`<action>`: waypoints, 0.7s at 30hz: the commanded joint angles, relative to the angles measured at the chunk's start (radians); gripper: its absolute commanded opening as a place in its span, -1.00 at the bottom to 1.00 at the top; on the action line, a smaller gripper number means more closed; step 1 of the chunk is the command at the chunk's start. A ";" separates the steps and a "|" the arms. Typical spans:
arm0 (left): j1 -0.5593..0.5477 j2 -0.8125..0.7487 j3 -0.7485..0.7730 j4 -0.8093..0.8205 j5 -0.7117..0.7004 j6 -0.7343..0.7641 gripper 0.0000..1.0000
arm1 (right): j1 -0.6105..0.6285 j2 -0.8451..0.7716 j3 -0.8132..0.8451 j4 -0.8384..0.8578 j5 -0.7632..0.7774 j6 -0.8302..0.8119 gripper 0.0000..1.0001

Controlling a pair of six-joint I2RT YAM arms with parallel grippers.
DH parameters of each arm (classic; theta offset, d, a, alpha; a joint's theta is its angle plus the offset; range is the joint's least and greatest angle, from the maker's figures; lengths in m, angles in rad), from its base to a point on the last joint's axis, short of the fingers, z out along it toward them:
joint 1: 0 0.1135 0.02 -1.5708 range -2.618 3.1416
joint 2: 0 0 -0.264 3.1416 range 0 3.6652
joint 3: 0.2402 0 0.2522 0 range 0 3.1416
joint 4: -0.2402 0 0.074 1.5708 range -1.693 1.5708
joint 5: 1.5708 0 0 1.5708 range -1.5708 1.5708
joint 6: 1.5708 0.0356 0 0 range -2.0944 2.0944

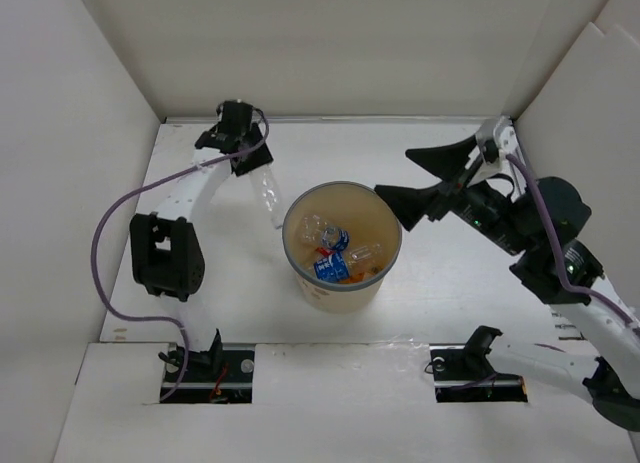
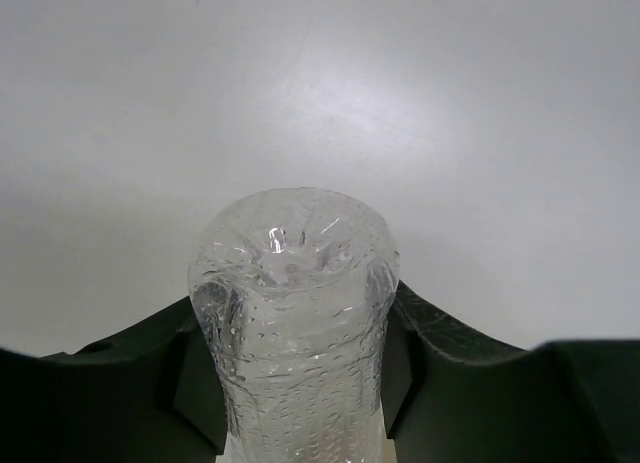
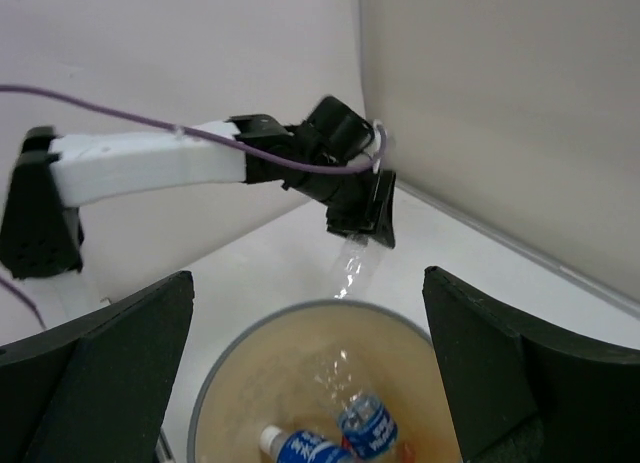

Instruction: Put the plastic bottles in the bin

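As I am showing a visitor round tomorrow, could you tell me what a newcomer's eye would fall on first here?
First, the tan bin at mid-table, with blue-labelled bottles lying inside. Next, the clear bottle clamped in the left arm's fingers, hanging by the bin's left rim. The right arm's fingers gape wide open at its right side.

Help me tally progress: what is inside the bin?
The bin holds blue-labelled bottles, clear bottles and something orange. Whatever lies beneath them is covered, so no exact count.
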 commanded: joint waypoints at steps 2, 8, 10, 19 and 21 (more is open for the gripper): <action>-0.009 -0.206 0.223 0.072 0.016 0.013 -1.00 | -0.039 0.160 0.185 0.056 -0.063 -0.014 1.00; -0.009 -0.264 0.459 0.119 0.258 0.025 -1.00 | -0.072 0.445 0.399 0.056 -0.210 -0.014 1.00; -0.009 -0.296 0.475 0.159 0.328 0.008 -1.00 | -0.072 0.540 0.480 0.070 -0.236 -0.003 1.00; -0.032 -0.457 0.320 0.377 0.589 -0.104 -1.00 | -0.061 0.809 0.718 0.183 -0.450 0.162 1.00; -0.032 -0.479 0.280 0.420 0.617 -0.130 -1.00 | -0.061 0.832 0.741 0.209 -0.463 0.187 1.00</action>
